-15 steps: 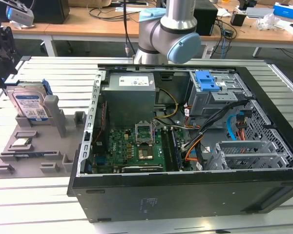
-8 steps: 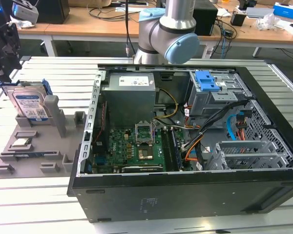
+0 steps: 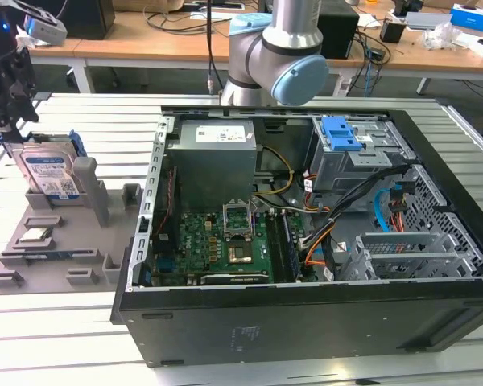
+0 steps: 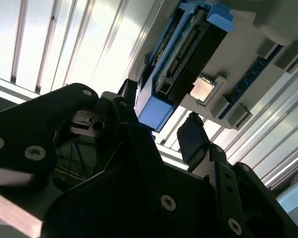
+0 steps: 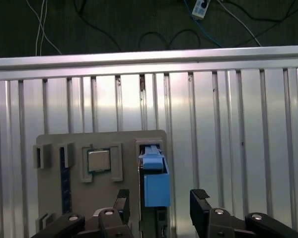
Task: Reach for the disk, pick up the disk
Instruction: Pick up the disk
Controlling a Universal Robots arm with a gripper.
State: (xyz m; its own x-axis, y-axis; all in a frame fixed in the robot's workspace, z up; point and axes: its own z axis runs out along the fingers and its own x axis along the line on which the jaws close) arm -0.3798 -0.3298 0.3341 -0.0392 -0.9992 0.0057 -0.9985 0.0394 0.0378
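Wrist is pointing down, and I am hanging my black gripper (image 3: 10, 108) over the exterior view's left end of the ribbed aluminium table (image 3: 105, 121), well apart from my grey arm joint with its blue cap (image 3: 278, 56). In the first wrist view my fingers (image 5: 199, 197) are standing wide apart, gripping nothing, one to each side of the blue end of the flat silver hard disk with white-and-blue label and blue plastic bracket (image 3: 51, 173). A gap is showing on both sides. The disk is standing on edge just below me in a slot of the grey plastic fixture tray (image 3: 60, 245). A small square silver chip (image 5: 98, 161) is lying in the tray beside it. Bare table slats are running open beyond the tray's edge. Farther off, toward the exterior view's right, the open black computer case (image 3: 306, 322) is lying.
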